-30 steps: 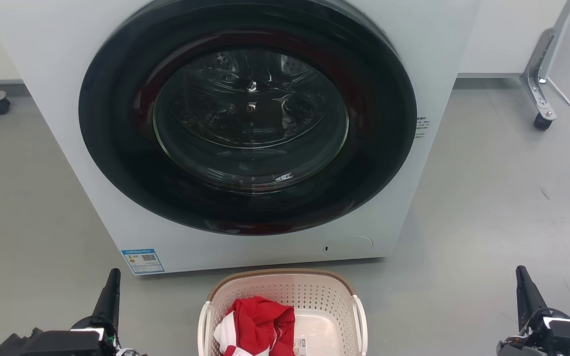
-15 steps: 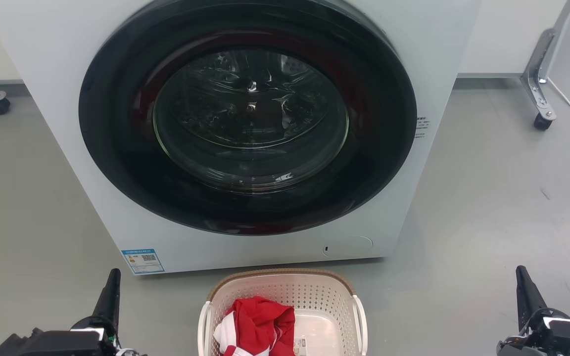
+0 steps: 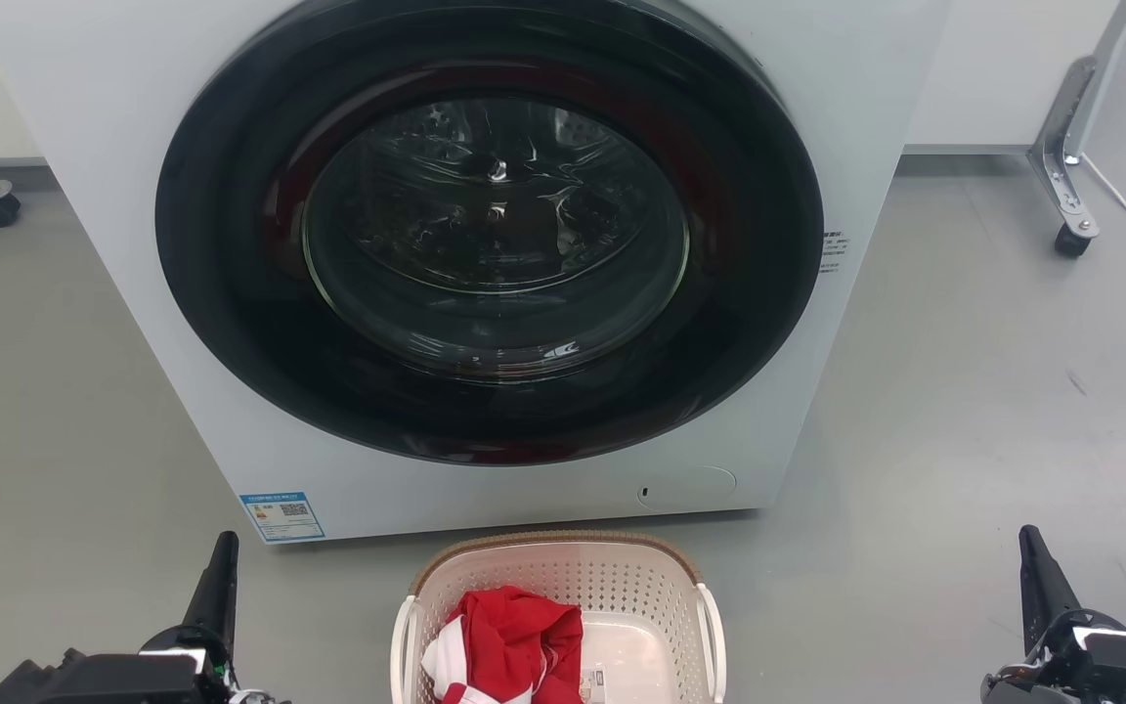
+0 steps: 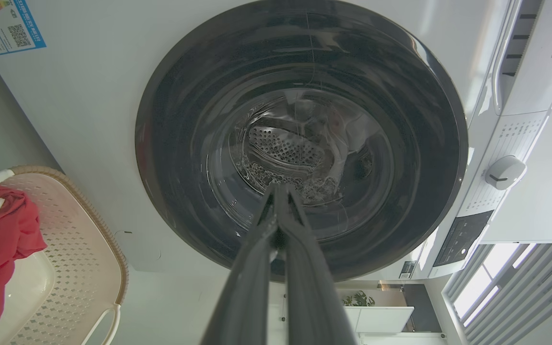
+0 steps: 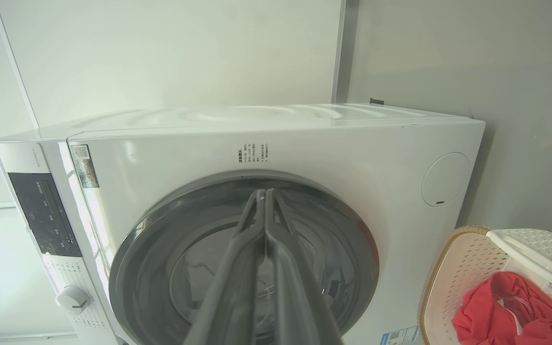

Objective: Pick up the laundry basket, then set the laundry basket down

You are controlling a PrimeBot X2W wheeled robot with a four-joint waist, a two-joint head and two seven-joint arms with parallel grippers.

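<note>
Two tools, the left tool [image 4: 278, 189] and the right tool [image 5: 264, 192], have their fingers pressed together, holding nothing. Between them, apart from both, the laundry basket [image 3: 563, 575] sits on the floor [image 3: 964, 440] with a red garment [image 3: 514, 636] inside, the washing machine [image 3: 524, 494] just beyond.

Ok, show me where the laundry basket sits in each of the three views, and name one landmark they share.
Head view: the laundry basket is at the bottom centre, cut by the lower edge.
Left wrist view: lower left corner, cut by the left edge.
Right wrist view: lower right corner, cut by the right edge.
Shared landmark: the washing machine door, round and dark, next to the basket in every view.
</note>
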